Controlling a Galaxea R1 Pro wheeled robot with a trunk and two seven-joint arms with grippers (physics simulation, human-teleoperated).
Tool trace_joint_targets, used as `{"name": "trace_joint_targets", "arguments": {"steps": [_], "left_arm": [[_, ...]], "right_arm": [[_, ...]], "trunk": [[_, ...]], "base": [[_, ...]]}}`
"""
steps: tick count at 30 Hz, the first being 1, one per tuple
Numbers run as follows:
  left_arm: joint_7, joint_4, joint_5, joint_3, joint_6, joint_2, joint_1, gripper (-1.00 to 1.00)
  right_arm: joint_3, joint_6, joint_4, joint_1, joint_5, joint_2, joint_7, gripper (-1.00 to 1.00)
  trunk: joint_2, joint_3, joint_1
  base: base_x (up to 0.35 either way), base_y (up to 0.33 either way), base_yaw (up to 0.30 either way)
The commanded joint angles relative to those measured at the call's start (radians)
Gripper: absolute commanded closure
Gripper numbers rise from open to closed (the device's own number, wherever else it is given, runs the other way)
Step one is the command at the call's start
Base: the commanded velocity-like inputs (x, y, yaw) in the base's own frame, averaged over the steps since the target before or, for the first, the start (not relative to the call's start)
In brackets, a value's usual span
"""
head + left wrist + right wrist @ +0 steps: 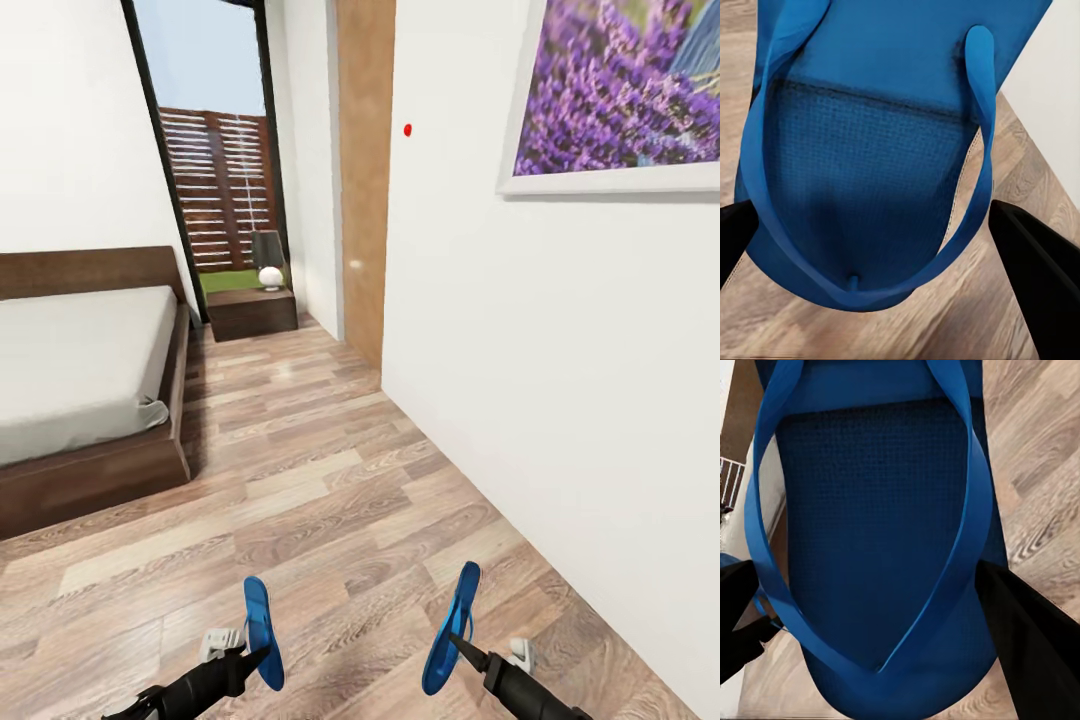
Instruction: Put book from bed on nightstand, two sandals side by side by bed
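I carry a blue sandal in each gripper — my left gripper (255,655) pinches one sandal (262,632), my right gripper (455,640) the other sandal (450,630). No writing shows on either. The bed (85,390) lies ahead-left, the nightstand (252,312) beyond — its lamp (268,258) on top — and a white wall (560,380) just beside my right.

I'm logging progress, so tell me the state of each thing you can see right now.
Left gripper: shut on left sandal, held off the floor.
Right gripper: shut on right sandal, held off the floor.
Bed: mattress bare where visible.
Nightstand: lamp on top, unlit.
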Motion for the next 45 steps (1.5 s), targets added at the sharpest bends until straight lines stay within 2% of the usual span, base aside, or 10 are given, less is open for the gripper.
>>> {"name": "trace_joint_targets", "arguments": {"steps": [1,45], "left_arm": [[-0.001,0.001,-0.010,0.008,-0.006,0.000,-0.001,1.00],[0.001,0.022,-0.010,0.009,-0.008,-0.002,-0.001,1.00]], "right_arm": [[0.000,0.000,0.001,0.000,-0.004,0.000,0.003,1.00],[0.001,0.002,0.001,0.000,-0.004,0.000,0.003,1.00]], "trunk": [[0.000,-0.001,0.000],[0.000,-0.005,0.000]], "base": [[0.000,0.000,0.291],[0.000,0.000,0.286]]}}
